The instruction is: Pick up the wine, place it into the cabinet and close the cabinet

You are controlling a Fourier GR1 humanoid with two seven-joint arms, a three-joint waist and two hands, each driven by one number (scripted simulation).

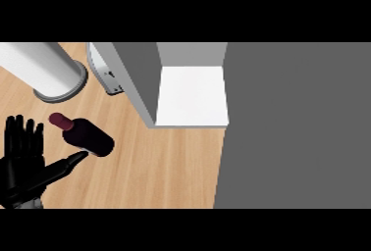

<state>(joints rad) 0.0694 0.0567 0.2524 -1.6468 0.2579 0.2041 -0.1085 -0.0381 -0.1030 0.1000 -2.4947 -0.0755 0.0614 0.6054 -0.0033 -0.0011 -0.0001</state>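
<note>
— Where's your wine bottle (pixel 85 135)?
— Upright on the wooden counter (pixel 159 166), left of your open cabinet (pixel 190 93), whose white shelf is bare.
— And your left hand (pixel 25 164)?
— Spread flat, gripping nothing; its thumb touches the bottle's base.

The wooden counter (pixel 167 171) lies bare between the wine bottle (pixel 87 136) and the open cabinet (pixel 192 95), so a hand could pass there. The cabinet's open door (pixel 134 81) stands along the opening's right side. A white cylinder (pixel 43 68) blocks the counter's far left corner.
</note>
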